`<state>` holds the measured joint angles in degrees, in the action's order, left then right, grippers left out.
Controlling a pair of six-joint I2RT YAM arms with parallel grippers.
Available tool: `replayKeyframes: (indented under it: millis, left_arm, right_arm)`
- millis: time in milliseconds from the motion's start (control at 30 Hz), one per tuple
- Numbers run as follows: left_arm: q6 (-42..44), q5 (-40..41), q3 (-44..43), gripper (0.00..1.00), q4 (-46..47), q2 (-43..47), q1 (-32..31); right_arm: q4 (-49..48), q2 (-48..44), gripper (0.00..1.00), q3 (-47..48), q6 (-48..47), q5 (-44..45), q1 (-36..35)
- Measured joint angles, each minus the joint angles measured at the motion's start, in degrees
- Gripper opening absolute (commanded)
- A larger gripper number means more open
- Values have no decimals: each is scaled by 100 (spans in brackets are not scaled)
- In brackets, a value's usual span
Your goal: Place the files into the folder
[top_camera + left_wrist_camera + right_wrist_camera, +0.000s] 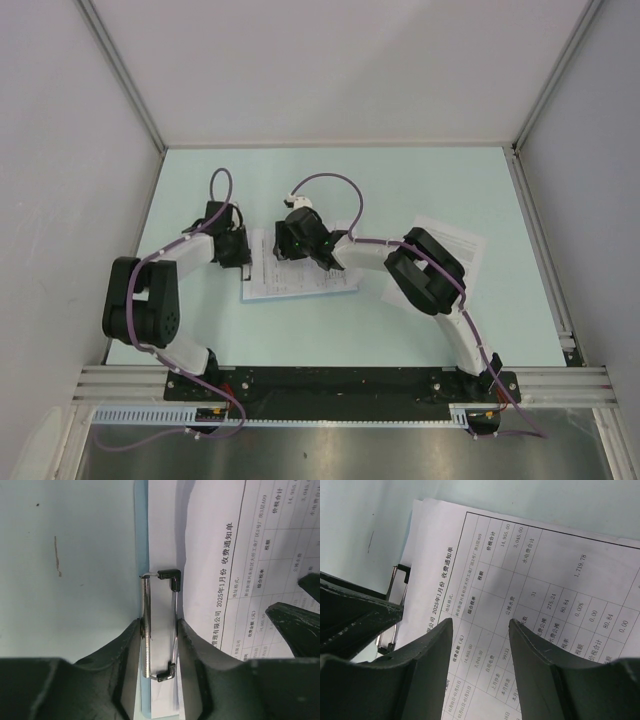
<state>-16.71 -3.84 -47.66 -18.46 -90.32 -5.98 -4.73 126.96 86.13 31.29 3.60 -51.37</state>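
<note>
Step in hand: feeding a sheet under the clip; left gripper point(160, 645) pinches the metal clip point(146, 610), one finger on each side of its silver bar and wire handle, apparently squeezing it open; only a thin edge of the light-blue clipboard point(142, 540) shows beside the white paper at table centre; the top sheet point(545, 570), a printed table form, lies with its short edge just beside the clip; right gripper point(480, 630) has its jaws spread over that sheet, holding nothing, contact unclear; another sheet point(455, 240) lies apart under the right arm; next move likely needs the right fingers pressing down and sliding the sheet toward the clip while the left keeps squeezing.
</note>
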Motion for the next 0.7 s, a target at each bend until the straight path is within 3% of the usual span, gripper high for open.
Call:
replayKeyframes:
  millis: [100, 267, 500, 700]
  left_arm:
    - [-87, 374, -107, 52, -177, -44, -225]
    - [-236, 949, -188, 51, -492, -57, -634]
    - [-424, 1620, -275, 34, -730, -118, -929]
    - [-439, 1786, -365, 39, -870, -118, -966]
  right_arm:
    - [-7, 0, 53, -4, -2, -26, 2]
    - [-33, 0, 52, -17, -4, -131, 20]
    - [-92, 0, 51, -50, -7, -210, 48]
    - [-144, 2, 49, -66, -11, -332, 79]
